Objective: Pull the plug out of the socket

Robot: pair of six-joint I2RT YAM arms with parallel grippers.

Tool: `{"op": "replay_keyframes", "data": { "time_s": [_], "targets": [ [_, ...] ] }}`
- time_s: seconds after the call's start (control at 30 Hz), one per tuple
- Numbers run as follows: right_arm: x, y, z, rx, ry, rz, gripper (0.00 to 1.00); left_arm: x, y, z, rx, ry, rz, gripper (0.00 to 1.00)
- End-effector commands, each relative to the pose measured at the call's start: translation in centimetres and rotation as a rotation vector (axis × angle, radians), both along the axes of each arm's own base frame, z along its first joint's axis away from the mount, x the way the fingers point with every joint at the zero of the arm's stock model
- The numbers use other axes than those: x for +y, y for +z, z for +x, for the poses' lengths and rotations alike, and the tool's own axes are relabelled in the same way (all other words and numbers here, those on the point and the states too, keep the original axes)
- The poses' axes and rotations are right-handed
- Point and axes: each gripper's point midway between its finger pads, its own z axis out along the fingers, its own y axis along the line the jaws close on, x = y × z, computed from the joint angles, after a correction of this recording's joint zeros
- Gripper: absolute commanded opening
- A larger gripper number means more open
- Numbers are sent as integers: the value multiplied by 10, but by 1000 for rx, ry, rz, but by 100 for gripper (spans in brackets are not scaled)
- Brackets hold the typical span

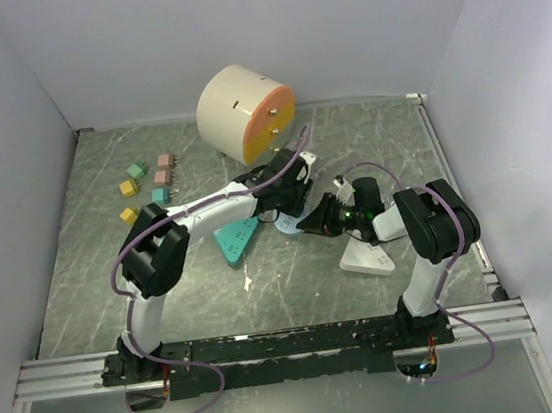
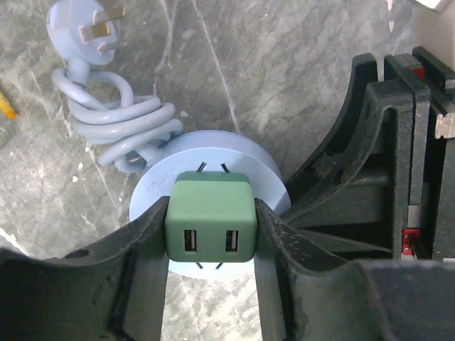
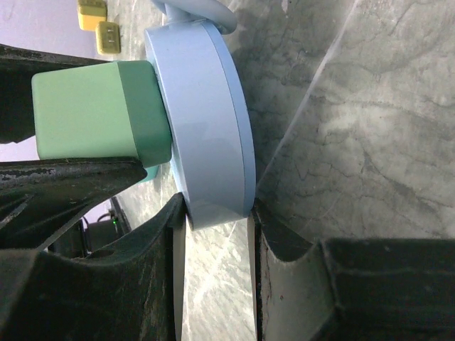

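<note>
A green plug block [image 2: 210, 219] with two USB ports sits plugged into a round pale-blue socket disc [image 2: 213, 153]. My left gripper [image 2: 210, 234] is shut on the green plug, one finger on each side. In the right wrist view the plug [image 3: 99, 110] stands out from the disc's face, and my right gripper [image 3: 217, 213] is shut on the edge of the socket disc [image 3: 206, 121]. The socket's pale-blue cord and own plug [image 2: 92, 28] lie coiled on the table. In the top view both grippers meet at mid-table [image 1: 303, 218].
A large cream and orange drum [image 1: 244, 113] stands at the back. Small coloured blocks [image 1: 148, 187] lie at the left. A teal triangular piece [image 1: 237, 239] and a white triangular piece [image 1: 366, 258] lie near the grippers. White walls close three sides.
</note>
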Motion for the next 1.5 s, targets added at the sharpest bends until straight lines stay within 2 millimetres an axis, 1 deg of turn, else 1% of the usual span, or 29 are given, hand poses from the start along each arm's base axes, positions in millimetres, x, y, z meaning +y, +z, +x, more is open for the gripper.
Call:
{"op": "replay_keyframes", "data": {
  "time_s": [0.0, 0.03, 0.07, 0.13, 0.17, 0.27, 0.33, 0.37, 0.4, 0.47, 0.53, 0.6, 0.63, 0.67, 0.73, 0.83, 0.9, 0.97, 1.03, 1.07, 1.1, 1.13, 1.17, 1.27, 1.33, 1.4, 1.47],
  "targets": [
    [-23, -51, -21, 110, -43, -175, 0, -9, 15, -1, -20, -2, -31, 21],
    [-23, -51, -21, 112, -42, -173, 0, -9, 19, -3, -20, -7, -47, 13],
    [-23, -52, -21, 116, -43, -174, 0, -11, 22, -8, -14, -27, -70, 8],
    [-24, -53, -21, 119, -49, -177, 0, -17, 32, -21, 3, -93, -137, 7],
    [-24, -54, -21, 124, -53, -181, 0, -23, 41, -29, 10, -144, -188, 7],
    [-25, -58, -22, 138, -59, -184, 0, -39, 60, -63, 68, -316, -338, 7],
    [-25, -59, -22, 146, -62, -185, 0, -43, 71, -80, 89, -387, -410, 7],
    [-26, -60, -23, 152, -63, -186, 0, -43, 75, -83, 86, -404, -428, 7],
    [-26, -61, -23, 153, -65, -188, 0, -41, 77, -84, 76, -402, -430, 7],
    [-28, -63, -24, 164, -72, -199, 0, -34, 76, -74, 18, -340, -390, 7],
    [-30, -64, -24, 167, -82, -210, 0, -21, 73, -62, -71, -254, -289, 7],
    [-32, -66, -24, 174, -91, -222, 0, -14, 77, -54, -158, -188, -206, 7],
    [-33, -68, -24, 179, -96, -228, 0, -11, 77, -52, -171, -173, -186, 7],
    [-34, -69, -24, 186, -98, -231, 0, -11, 78, -52, -162, -168, -186, 7],
    [-35, -71, -25, 195, -106, -232, 0, -18, 79, -59, -114, -211, -224, 7],
    [-38, -72, -25, 207, -119, -220, 0, -35, 86, -83, 15, -346, -366, 7],
    [-40, -72, -26, 218, -133, -207, 0, -39, 94, -89, 34, -372, -413, 7],
    [-43, -73, -27, 234, -148, -191, 0, -35, 98, -86, -1, -349, -419, 7],
    [-45, -74, -28, 247, -161, -171, 0, -23, 99, -73, -92, -285, -359, 7],
    [-47, -75, -29, 255, -165, -167, 0, -19, 100, -70, -137, -257, -318, 7],
    [-48, -77, -29, 261, -168, -170, 0, -15, 102, -68, -184, -233, -270, 7],
    [-49, -77, -29, 261, -173, -178, 0, -17, 106, -72, -221, -232, -240, 7],
    [-51, -78, -28, 260, -179, -191, 0, -17, 110, -72, -251, -222, -222, 7],
    [-58, -76, -23, 229, -199, -234, 0, -19, 120, -74, -226, -222, -266, 7],
    [-59, -74, -21, 215, -193, -240, 0, -15, 129, -72, -186, -210, -304, 7],
    [-56, -70, -19, 196, -169, -228, 0, -4, 138, -72, -135, -209, -364, 7],
    [-55, -63, -17, 162, -158, -221, 0, 15, 146, -72, -88, -190, -436, 7]
  ]
}}
